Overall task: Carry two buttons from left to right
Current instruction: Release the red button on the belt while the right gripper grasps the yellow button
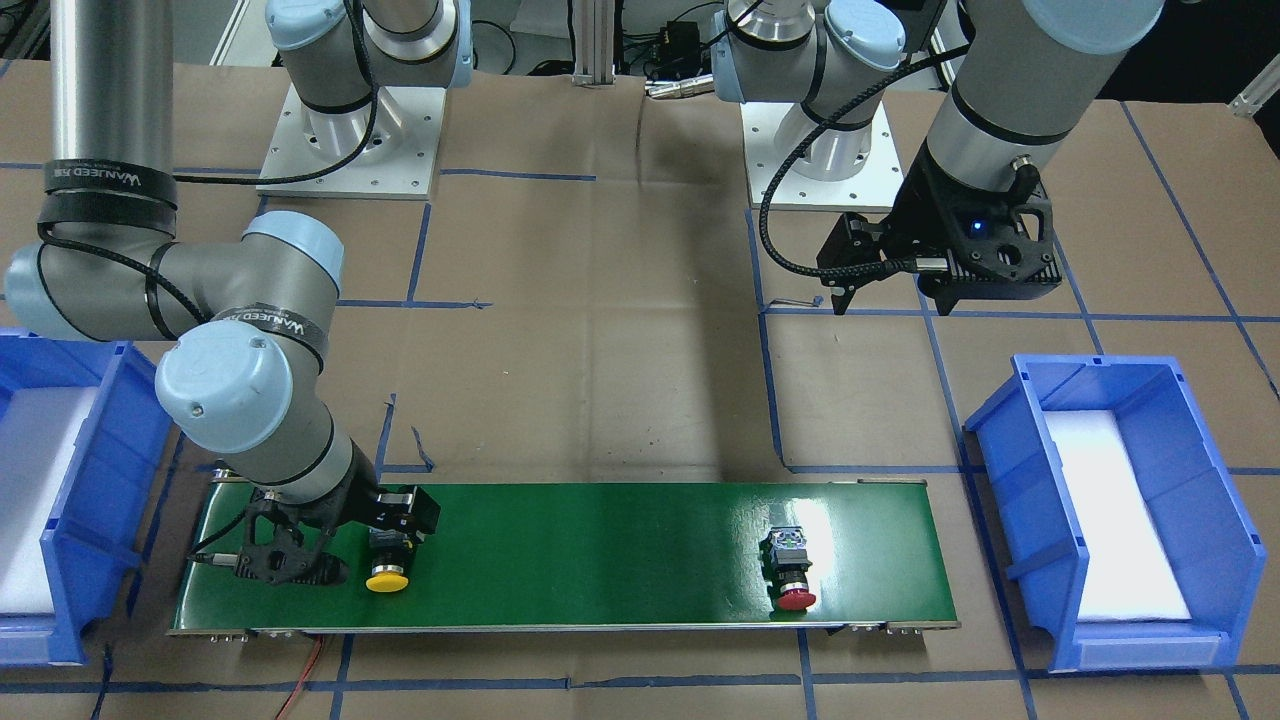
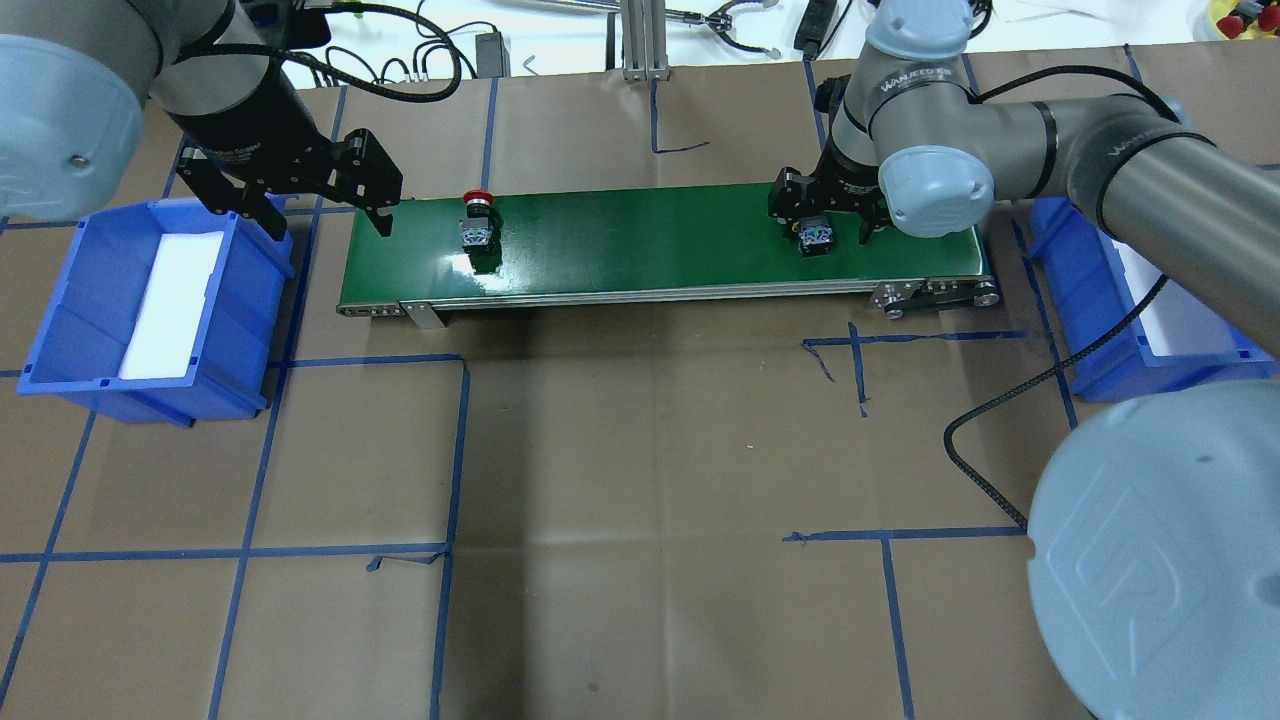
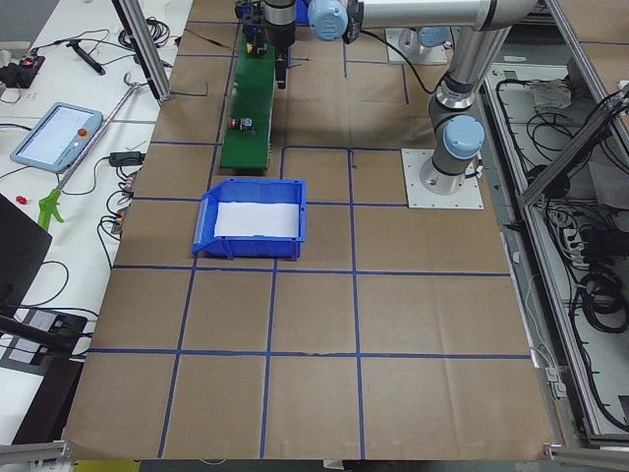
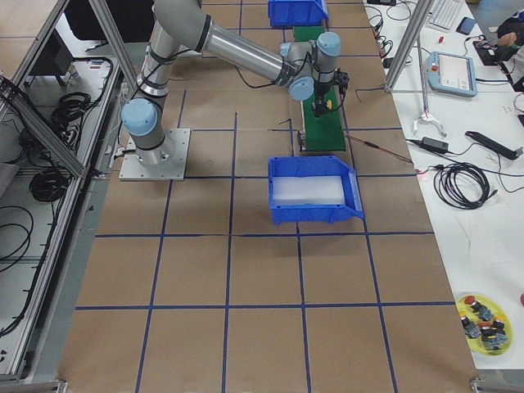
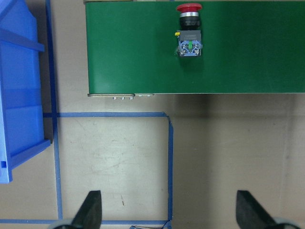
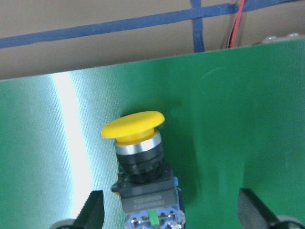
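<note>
The yellow-capped button [image 6: 138, 157] lies on its side on the green conveyor belt [image 1: 600, 550], near the belt's end on my right. My right gripper [image 6: 171, 212] is open and low over the belt, with the button's grey rear block [image 2: 815, 238] between its fingers [image 6: 93, 212]. The pads stand apart from it. The red-capped button [image 1: 790, 565] lies on the belt near the other end, also seen in the left wrist view [image 5: 189, 28]. My left gripper [image 2: 322, 212] is open and empty. It hangs above the table between the belt and the arm bases.
A blue bin [image 2: 70, 300] with a white foam liner stands off the belt's left end. A second blue bin [image 2: 1085, 300] stands off its right end, partly behind my right arm. Blue tape lines cross the brown table cover [image 2: 640, 450]. A red wire [image 1: 305, 670] runs from the belt's front edge.
</note>
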### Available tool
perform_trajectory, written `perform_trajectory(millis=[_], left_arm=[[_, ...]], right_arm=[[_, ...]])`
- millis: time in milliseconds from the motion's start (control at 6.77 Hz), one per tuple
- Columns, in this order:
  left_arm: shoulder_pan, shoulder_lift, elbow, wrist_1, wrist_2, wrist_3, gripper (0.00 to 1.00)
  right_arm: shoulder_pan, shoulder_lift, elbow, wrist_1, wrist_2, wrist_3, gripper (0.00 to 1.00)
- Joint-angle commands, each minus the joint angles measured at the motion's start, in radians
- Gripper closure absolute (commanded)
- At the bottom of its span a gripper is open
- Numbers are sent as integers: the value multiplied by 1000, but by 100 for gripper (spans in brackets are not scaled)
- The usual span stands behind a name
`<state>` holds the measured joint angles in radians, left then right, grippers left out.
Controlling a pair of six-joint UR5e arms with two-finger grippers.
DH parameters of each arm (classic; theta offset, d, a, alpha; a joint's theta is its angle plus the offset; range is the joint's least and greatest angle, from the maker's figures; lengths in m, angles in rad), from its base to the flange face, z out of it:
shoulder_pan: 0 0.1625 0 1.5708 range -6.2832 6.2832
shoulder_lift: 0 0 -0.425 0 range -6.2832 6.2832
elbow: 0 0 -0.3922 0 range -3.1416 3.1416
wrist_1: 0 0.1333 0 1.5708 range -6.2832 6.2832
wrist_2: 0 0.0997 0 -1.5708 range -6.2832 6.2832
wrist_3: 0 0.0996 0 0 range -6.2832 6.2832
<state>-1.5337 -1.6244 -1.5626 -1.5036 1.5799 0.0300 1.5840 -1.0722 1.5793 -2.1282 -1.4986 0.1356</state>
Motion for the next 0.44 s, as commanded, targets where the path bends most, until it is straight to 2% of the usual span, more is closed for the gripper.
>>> perform_trajectory(millis=[0,295], left_arm=[[0,-2,3,0,0,-4,0],[0,-2,6,0,2,-5,0]], right_arm=[[-9,-2,-1,14,-2,-1,53],[-9,-8,-1,19,-5,-4,94]])
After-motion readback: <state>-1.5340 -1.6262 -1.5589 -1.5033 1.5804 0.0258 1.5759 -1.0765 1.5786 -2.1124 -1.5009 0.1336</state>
